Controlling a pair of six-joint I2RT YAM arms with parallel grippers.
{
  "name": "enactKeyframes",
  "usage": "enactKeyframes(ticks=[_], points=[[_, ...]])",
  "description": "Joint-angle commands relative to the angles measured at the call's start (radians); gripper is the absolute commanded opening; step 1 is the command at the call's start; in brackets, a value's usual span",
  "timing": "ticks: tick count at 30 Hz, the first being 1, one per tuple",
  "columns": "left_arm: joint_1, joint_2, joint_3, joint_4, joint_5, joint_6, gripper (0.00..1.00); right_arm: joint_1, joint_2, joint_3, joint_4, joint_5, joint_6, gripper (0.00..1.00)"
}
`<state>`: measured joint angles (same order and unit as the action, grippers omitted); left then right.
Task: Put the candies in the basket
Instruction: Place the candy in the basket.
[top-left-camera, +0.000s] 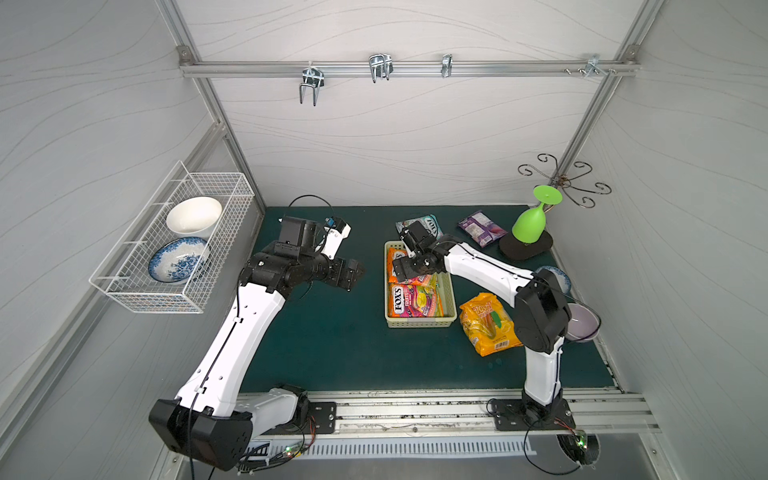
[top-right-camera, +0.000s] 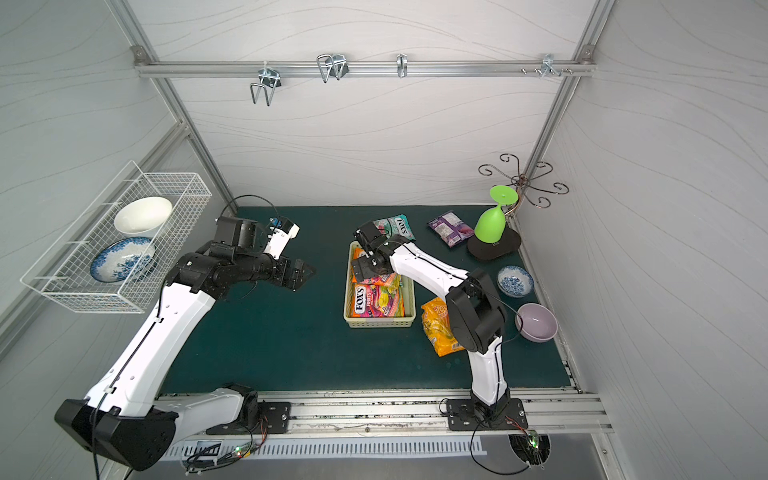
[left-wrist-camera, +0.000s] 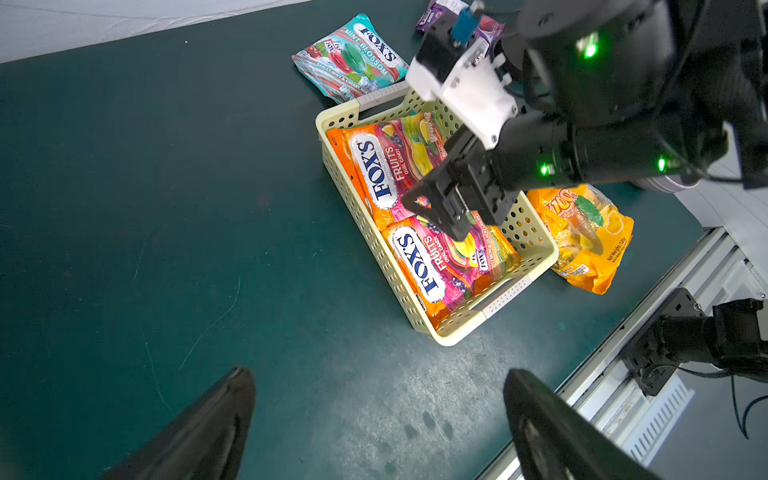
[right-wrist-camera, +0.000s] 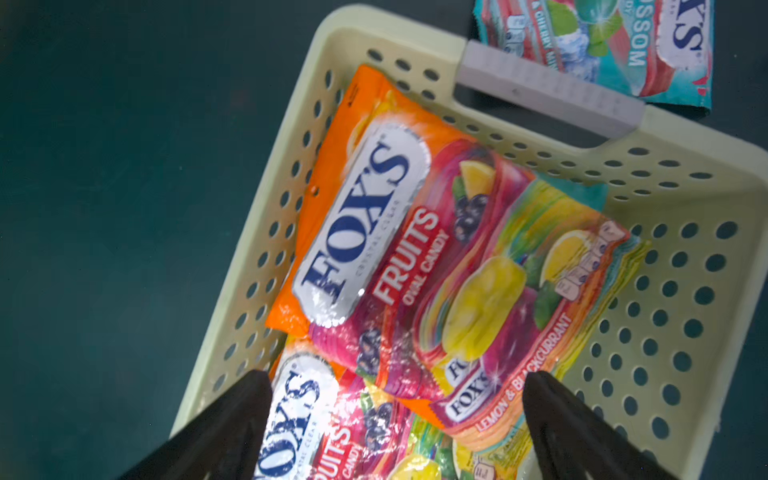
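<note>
Your bench (top-left-camera: 332, 353) carried the pale green basket (top-left-camera: 420, 322) right under your right hand (right-wrist-camera: 395, 378), spread wide, nothing held. Your left hand (top-left-camera: 355, 274) stood wide and empty too, basket out ahead of it. The yellow-orange bag (top-left-camera: 488, 324) lay beside the basket, on its near right side. The orange FOX'S packets (top-left-camera: 415, 301) lay in the basket under that hand; teal packet (left-wrist-camera: 353, 58) and purple packet (top-left-camera: 482, 227) on the bench beyond it.

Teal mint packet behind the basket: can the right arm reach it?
Probably yes: the right gripper hangs open over the basket, and the teal packet lies uncovered just past its far wall.
</note>
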<state>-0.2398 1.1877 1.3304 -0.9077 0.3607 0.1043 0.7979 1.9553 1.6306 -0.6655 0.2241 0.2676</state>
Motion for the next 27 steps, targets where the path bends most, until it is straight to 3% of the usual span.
enactKeyframes(ticks=[1, 11, 27], points=[[0.005, 0.009, 0.030, 0.030, 0.021, -0.002, 0.98, 0.012, -0.030, -0.034, -0.066, 0.127, -0.089, 0.97], [0.008, 0.014, 0.014, 0.050, -0.002, -0.002, 0.98, 0.031, -0.053, -0.125, -0.044, 0.333, -0.245, 0.98], [0.023, 0.015, 0.003, 0.060, 0.012, -0.012, 0.98, -0.013, 0.007, -0.108, 0.003, 0.369, -0.324, 0.98]])
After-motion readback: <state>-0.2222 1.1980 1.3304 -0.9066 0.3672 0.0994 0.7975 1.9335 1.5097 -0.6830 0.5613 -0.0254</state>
